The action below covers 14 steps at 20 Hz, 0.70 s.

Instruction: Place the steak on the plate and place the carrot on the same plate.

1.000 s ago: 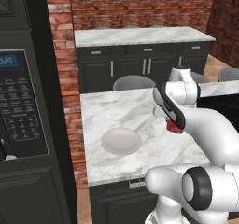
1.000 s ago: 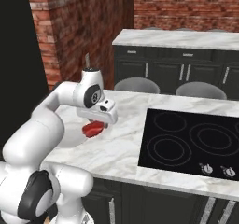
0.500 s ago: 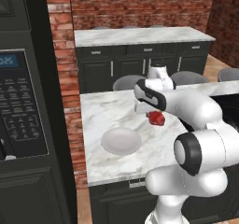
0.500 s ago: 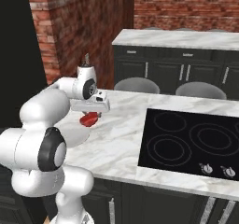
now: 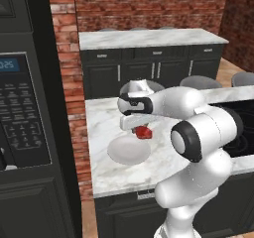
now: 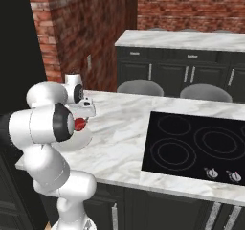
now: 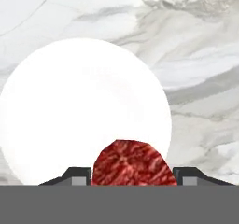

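My gripper (image 5: 142, 131) is shut on the steak (image 5: 144, 132), a small bright red marbled chunk, and holds it just above the right rim of the plate (image 5: 126, 150). From the right base the steak (image 6: 80, 123) peeks out past my arm, over the plate (image 6: 79, 140). In the hand view the steak (image 7: 134, 164) sits between my gripper (image 7: 134, 176) tips, with the round white plate (image 7: 79, 106) spread beneath it. The carrot is out of view.
The marble counter (image 5: 104, 118) runs right to a black cooktop (image 6: 201, 147). A brick pillar (image 5: 67, 78) and a dark oven panel (image 5: 22, 113) stand at the left. Three grey stools (image 6: 141, 87) sit behind the counter, with dark cabinets (image 5: 149, 68) beyond.
The arm has swung left with the steak, from over the bare counter right of the plate to just above the plate's right rim. The grip is unchanged.
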Motion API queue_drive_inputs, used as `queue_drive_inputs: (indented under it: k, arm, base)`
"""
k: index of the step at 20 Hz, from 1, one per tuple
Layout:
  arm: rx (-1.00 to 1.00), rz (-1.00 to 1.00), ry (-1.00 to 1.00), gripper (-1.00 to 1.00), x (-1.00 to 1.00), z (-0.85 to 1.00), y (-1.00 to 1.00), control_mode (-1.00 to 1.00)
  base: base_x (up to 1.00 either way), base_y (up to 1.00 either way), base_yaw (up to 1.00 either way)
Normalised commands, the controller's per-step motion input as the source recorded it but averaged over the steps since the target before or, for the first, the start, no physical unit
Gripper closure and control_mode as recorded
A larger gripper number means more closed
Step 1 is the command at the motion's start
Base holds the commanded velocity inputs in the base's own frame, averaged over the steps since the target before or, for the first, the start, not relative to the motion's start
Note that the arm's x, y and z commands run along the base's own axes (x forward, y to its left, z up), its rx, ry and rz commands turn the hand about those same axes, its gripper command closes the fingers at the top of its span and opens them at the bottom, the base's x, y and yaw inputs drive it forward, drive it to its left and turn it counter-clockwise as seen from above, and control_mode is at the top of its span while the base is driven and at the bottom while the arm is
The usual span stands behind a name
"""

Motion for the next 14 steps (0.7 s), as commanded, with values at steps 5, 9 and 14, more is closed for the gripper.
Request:
queue_drive_inputs:
  k: [5, 9, 14]
  arm:
    - [0.0, 0.1, 0.03, 1.0, 0.0, -0.58, 0.2, -1.0]
    - [0.0, 0.02, 0.0, 1.0, 0.0, -0.63, 0.35, -1.0]
    - [0.0, 0.0, 0.0, 1.0, 0.0, -0.58, 0.15, -1.0]
  base:
    - [0.0, 0.0, 0.0]
    - [0.0, 0.0, 0.0]
    - [0.0, 0.0, 0.0]
